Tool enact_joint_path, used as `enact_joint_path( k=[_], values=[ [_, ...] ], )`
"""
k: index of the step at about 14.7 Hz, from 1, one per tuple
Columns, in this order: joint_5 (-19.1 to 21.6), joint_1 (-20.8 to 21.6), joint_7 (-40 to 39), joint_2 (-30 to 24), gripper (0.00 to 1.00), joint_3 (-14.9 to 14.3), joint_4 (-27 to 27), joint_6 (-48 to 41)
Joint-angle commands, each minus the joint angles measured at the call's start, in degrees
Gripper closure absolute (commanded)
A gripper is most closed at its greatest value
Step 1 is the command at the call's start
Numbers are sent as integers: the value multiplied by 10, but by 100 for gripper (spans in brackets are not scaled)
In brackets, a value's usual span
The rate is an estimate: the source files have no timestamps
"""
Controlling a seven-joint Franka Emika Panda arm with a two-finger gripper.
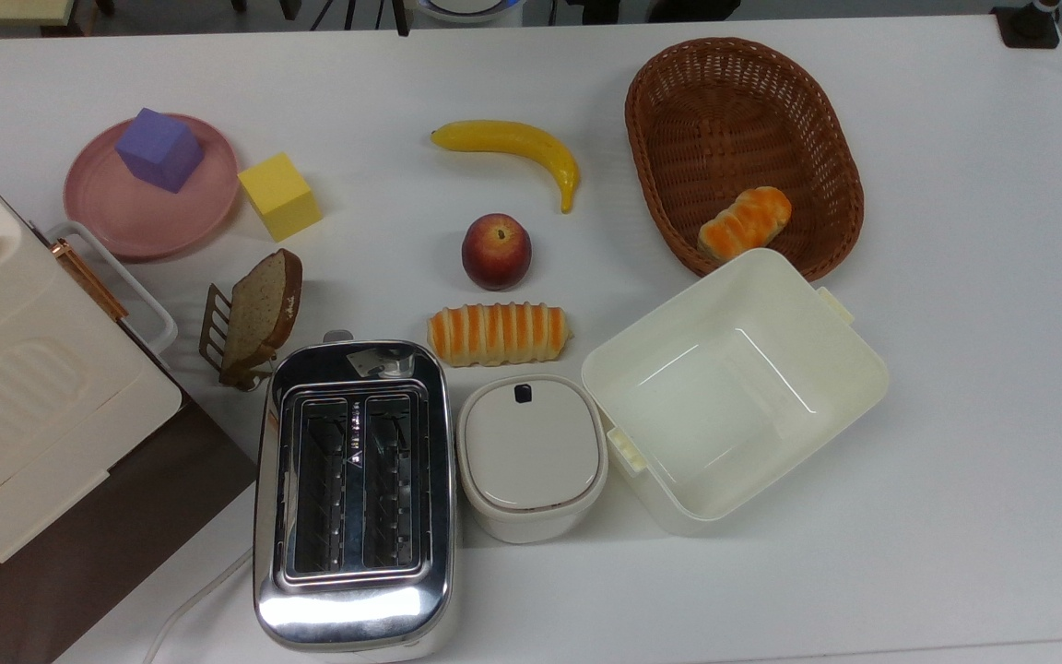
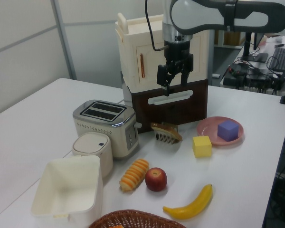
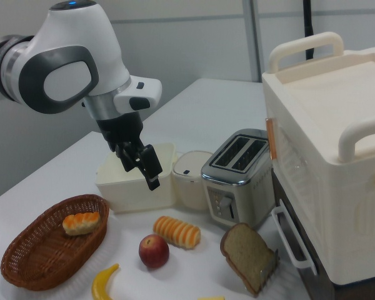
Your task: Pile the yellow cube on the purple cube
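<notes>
Gripper (image 2: 174, 81) hung high, fingers parted, empty; yellow cube (image 1: 279, 195) sat just right of the pink plate (image 1: 116, 217) (top view) holding purple cube (image 1: 160, 149). Best descent: square to yellow's faces

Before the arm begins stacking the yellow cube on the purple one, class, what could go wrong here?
1. The yellow cube sits right beside the pink plate, so a finger may strike the rim on descent.
2. The purple cube rests on that plate near its edge; a hard placement could slide or tip it.
3. The end effector hangs high above the table, so the bread slice may lie near its approach.
</notes>
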Motion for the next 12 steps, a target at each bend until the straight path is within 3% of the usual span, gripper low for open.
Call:
enact_joint_path(
  k=[1,5,10,12],
  values=[
    [12,0,-10,-23,0,-6,-12,-33],
    [12,-1,-5,-46,0,-6,-57,-26],
    [7,-15,149,-84,0,-4,-188,114],
    [-1,-28,183,-82,0,-5,-217,138]
  ],
)
